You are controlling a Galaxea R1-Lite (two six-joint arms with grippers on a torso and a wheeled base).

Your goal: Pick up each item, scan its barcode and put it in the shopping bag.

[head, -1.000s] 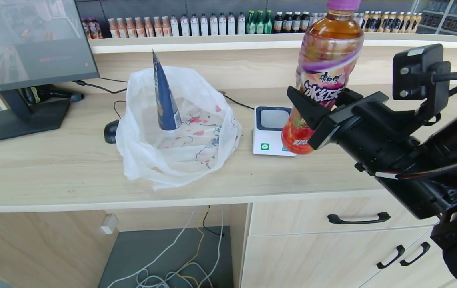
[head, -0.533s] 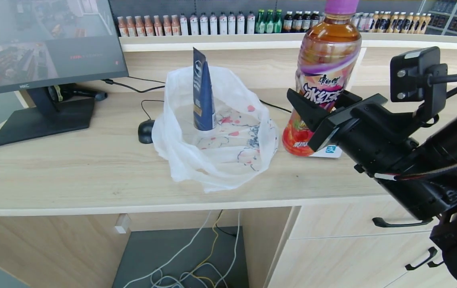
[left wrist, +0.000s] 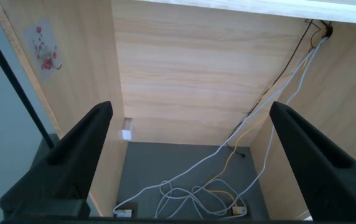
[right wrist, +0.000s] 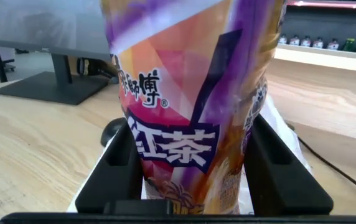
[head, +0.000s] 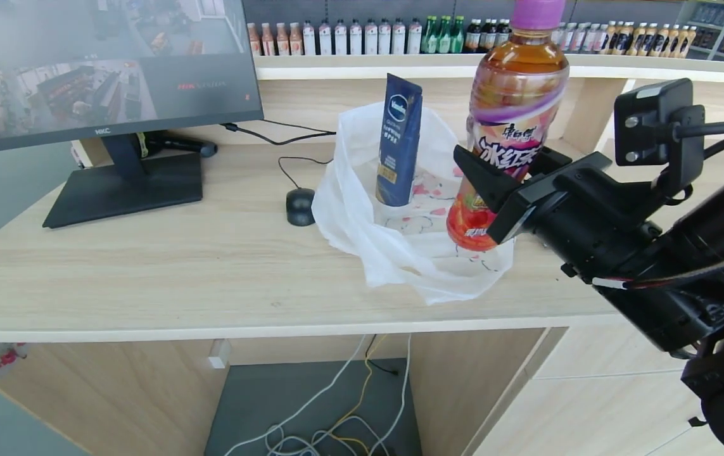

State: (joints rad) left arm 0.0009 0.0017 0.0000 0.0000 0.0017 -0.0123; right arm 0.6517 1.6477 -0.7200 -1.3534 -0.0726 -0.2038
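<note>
My right gripper [head: 517,166] is shut on a tea bottle [head: 514,126] with a purple cap and holds it upright above the counter. The bottle's base hangs over the right side of the white shopping bag [head: 362,215]. In the right wrist view the bottle [right wrist: 190,106] stands between the two black fingers [right wrist: 122,165]. A dark blue tube [head: 398,149] stands upright inside the bag. My left gripper [left wrist: 190,155] is open and holds nothing. It is low, facing the space under the counter.
A monitor [head: 95,63] on a black stand is at the counter's back left, and a black mouse [head: 300,206] lies just left of the bag. Bottles line the far shelf [head: 400,35]. Loose cables [head: 336,411] lie under the counter.
My body has moved left along the counter, so the counter scene slid right in the picture. Against the counter, the held bottle went from over the scanner to over the bag's right side.
</note>
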